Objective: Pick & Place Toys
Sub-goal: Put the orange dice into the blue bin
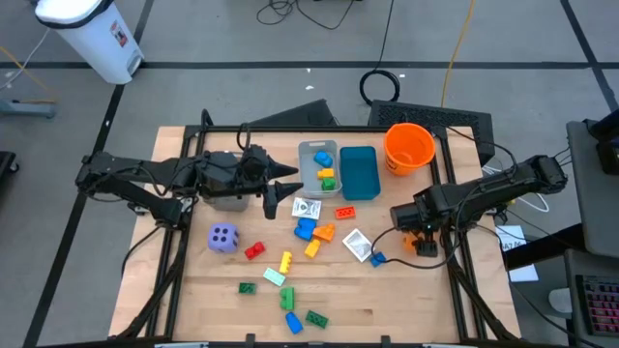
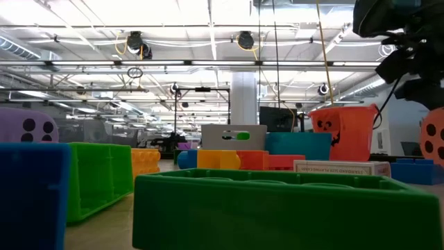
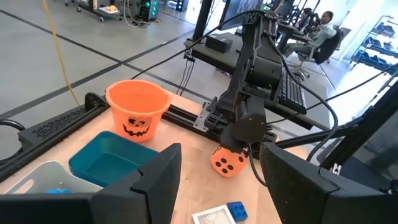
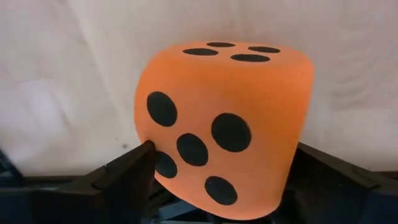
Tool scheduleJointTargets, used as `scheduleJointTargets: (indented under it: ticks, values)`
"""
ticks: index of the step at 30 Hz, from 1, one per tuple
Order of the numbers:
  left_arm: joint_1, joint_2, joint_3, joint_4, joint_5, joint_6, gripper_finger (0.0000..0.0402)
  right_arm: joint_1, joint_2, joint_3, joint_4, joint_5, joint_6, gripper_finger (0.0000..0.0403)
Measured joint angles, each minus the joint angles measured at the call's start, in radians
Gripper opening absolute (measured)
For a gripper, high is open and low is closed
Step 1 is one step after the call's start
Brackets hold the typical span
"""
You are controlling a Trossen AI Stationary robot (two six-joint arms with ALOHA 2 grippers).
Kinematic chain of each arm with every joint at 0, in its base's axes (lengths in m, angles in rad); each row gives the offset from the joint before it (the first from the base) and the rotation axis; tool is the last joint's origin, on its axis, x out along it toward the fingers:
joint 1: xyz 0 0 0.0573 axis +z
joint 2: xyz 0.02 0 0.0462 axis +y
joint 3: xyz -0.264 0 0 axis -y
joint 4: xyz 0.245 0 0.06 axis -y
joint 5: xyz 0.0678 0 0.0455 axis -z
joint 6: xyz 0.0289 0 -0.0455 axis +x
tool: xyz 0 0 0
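progress: early, a few bricks are seen in the grey bin (image 1: 311, 155) | right gripper (image 1: 423, 232), right of the bin: orange die (image 4: 225, 124) is clasped between its jaws | left gripper (image 1: 280, 188), beside the bin: jaws parted, nothing held | left: purple die (image 1: 222, 238), packets, many bricks below the bin

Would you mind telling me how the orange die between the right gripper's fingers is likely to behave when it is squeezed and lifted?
The orange die looks like soft foam with rounded edges, so it probably gives under the right gripper and weighs little. Its matte surface suggests it won't slip. If set down, its flat faces should stop it rolling far.
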Motion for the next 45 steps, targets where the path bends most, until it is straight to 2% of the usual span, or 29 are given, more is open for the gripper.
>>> scheduleJointTargets:
  ticks: [5,23,45]
  values:
    - [0.0,0.0,0.0,0.0,0.002,0.002,0.0228,0.0,0.0,-0.001,0.001,-0.053,-0.003,0.0303]
    - [0.0,0.0,0.0,0.0,0.001,0.011,0.0228,0.0,-0.001,0.001,-0.011,-0.076,-0.004,0.0212]
    - [0.0,0.0,0.0,0.0,0.0,0.018,0.0228,0.0,0.0,0.043,0.028,-0.072,0.0,0.0206]
